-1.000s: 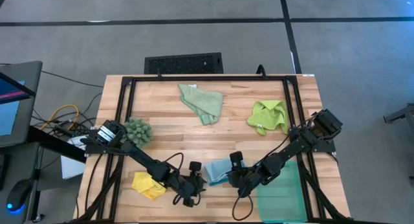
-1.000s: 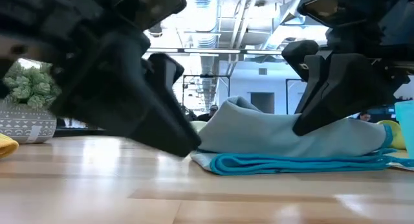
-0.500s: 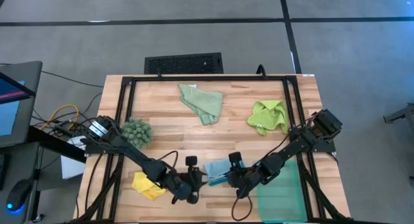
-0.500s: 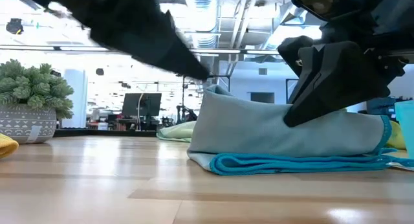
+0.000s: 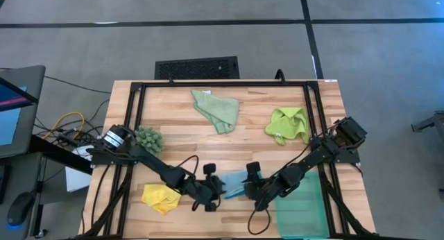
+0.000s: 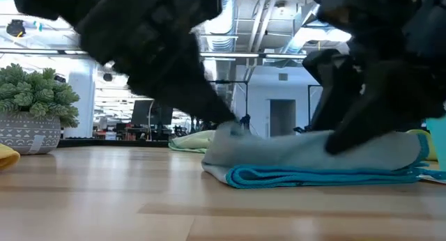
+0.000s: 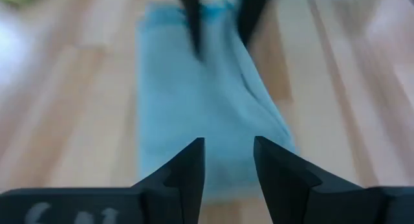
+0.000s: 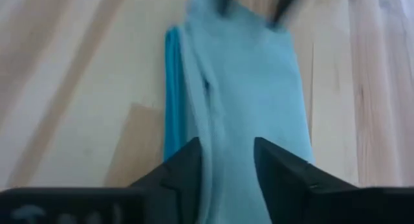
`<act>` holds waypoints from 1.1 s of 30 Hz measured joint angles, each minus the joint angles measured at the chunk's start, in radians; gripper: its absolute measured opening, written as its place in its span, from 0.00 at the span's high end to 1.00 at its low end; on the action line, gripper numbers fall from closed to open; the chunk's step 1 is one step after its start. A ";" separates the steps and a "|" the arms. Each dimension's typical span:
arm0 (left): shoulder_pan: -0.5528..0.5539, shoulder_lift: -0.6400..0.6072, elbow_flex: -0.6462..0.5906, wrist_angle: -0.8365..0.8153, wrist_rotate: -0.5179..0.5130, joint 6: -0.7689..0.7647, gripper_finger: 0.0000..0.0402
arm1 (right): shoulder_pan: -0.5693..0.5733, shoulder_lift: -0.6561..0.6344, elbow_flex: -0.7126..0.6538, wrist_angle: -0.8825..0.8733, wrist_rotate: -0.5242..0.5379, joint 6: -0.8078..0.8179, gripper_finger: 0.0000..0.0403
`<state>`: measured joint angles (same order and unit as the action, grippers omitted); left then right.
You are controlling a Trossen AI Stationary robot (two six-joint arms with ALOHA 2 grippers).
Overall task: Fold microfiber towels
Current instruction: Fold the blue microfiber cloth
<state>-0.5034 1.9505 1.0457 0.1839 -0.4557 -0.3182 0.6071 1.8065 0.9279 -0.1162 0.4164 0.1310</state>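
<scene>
Light blue towel (image 5: 234, 182) lies folded between left gripper (image 5: 216, 186) and right gripper (image 5: 250, 185), both open, empty. 3 towels unfolded.

My left gripper (image 5: 216, 186) and right gripper (image 5: 248, 185) face each other nose to nose, both low, fingers parted, arms stretched inward from opposite sides.
</scene>
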 joint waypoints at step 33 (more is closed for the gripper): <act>-0.082 0.021 0.239 -0.344 -0.427 0.017 0.68 | 0.045 -0.019 0.051 -0.216 0.609 -0.133 0.97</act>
<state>-0.5858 1.9716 1.2850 -0.1597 -0.8829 -0.3012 0.6526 1.7874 0.9787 -0.3326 1.0258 -0.0019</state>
